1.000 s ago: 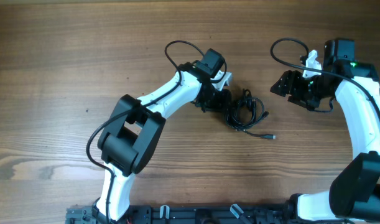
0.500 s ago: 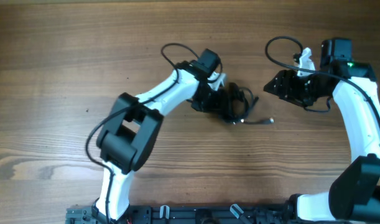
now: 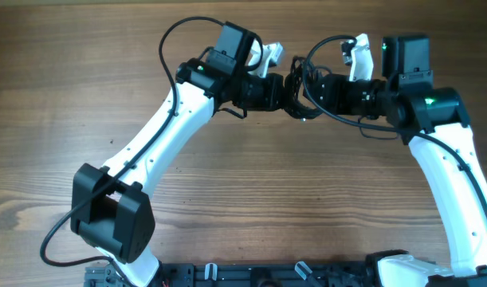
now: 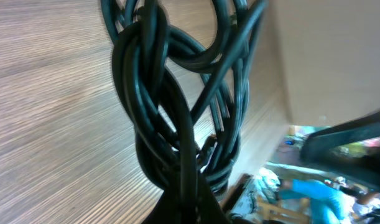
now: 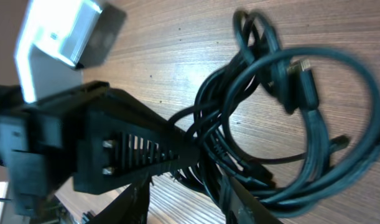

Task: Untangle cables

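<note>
- The left gripper point(image 3: 276, 92) is closed on the cables point(image 3: 300, 84). In the left wrist view, the strands point(image 4: 171, 124) rise as one twisted column from the point where its jaws meet.
- In the overhead view, the cables form a compact knotted bundle directly ahead of the left gripper's tips, on its right side. The bundle fills the gap between the two grippers, over the wooden table point(image 3: 84, 80).
- In the right wrist view, a slotted black finger point(image 5: 127, 149) of the left gripper enters the bundle point(image 5: 289, 124) from the left. Several strands cross at its tip.
- The right gripper point(image 3: 321, 88) faces the left gripper from the opposite side of the bundle, and the cables lie just ahead of it.
- The right gripper's fingers point(image 5: 137, 199) stand apart at the lower edge of its own view, with strands passing between them. Loose loops spread beyond its tips, up and to the right.
- Whether the right gripper's fingers touch the strands cannot be told.
</note>
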Robot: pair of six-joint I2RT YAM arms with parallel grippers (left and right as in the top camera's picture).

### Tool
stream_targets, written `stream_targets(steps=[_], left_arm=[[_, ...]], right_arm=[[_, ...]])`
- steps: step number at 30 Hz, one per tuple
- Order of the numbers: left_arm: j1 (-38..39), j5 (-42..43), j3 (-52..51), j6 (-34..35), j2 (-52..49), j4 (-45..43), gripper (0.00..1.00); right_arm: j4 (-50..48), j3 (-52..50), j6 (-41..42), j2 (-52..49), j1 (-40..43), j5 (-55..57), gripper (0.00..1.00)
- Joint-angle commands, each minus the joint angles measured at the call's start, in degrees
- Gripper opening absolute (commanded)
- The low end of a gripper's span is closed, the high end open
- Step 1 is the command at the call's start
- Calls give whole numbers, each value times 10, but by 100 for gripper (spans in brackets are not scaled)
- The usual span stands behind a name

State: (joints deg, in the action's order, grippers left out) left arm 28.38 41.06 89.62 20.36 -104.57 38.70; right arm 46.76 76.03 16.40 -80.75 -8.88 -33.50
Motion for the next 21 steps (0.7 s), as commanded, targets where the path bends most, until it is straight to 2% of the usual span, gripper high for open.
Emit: stream_targets(steps=[1,5,13,14,16,17,21], left_arm=[[-7,109,10,3,18,-34,4],[-7,138,10,12,18,-34,4],[-7,166,10,26,18,-33,4],[-7,166,10,26,18,-33,4],[-7,163,10,26,18,-33,4],[-8,140,10,26,17,-30,4],[-9,-43,10,61,17,24,4]], right_arm=[[-10,5,52,-17,-22,39,35],[-42,5,121,-49,-25,91,31],[-108,5,170,-89,-25,112,31],[-109,5,172,-94,-25,110,29],[-107,5,172,-97,-25,110,13],[-107,5,170,-94,-25,110,4],[-91,7,163,-43,-10,104,4]])
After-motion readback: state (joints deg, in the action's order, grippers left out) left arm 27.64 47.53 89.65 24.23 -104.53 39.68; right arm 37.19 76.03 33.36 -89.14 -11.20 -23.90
